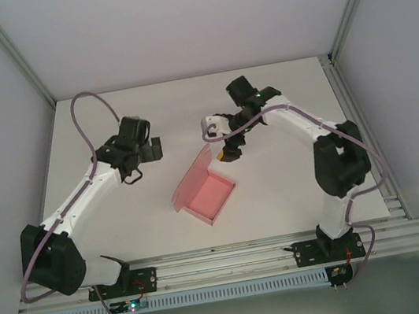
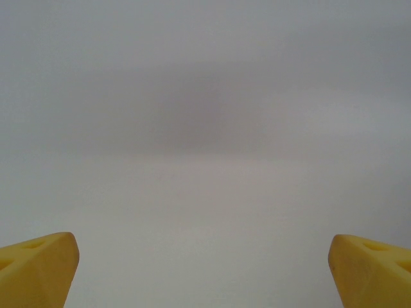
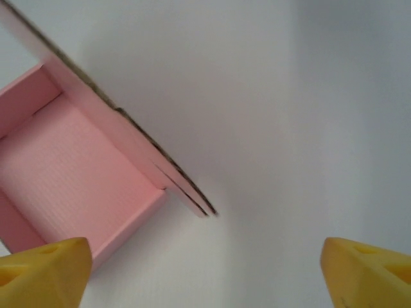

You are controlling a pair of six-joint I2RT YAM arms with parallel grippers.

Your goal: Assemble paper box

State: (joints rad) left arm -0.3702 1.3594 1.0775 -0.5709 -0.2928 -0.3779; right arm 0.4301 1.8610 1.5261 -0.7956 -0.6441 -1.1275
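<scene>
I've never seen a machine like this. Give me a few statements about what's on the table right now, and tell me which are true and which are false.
1. The paper box lies on the table between the two arms. True.
2. The left end effector is gripping the box. False: it is open and hangs over bare table, apart from the box.
3. The box is closed up. False: its top is open, its pink inside shows, and one flap stands up along its side.
4. The right end effector is open and holds nothing. True: its fingers are spread beside the box's corner.
</scene>
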